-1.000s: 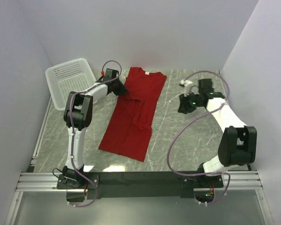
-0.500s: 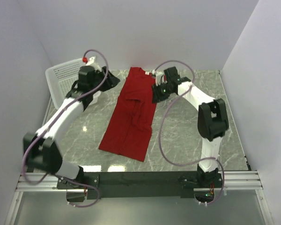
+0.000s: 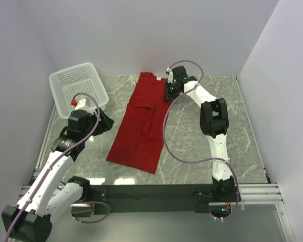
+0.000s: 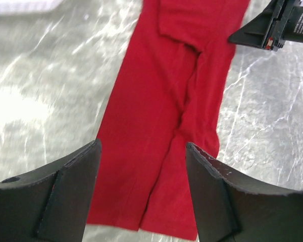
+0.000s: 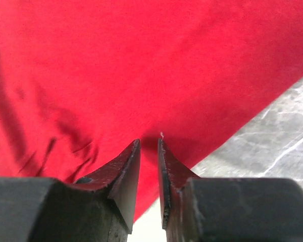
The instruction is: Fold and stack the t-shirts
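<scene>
With the t-shirt (image 3: 142, 125) lying as a long strip on the bench (image 3: 202, 146), right jaws narrowed to a slit at its collar-end edge and left jaws wide and clear, the cross-fold step was probably in hand, requiring a confirmed pinch first.

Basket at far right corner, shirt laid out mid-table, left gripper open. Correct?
Not quite. The basket sits at the far left corner, not the right, as the top external view shows. The rest holds: the shirt is laid out mid-table, and the left gripper is open.
</scene>
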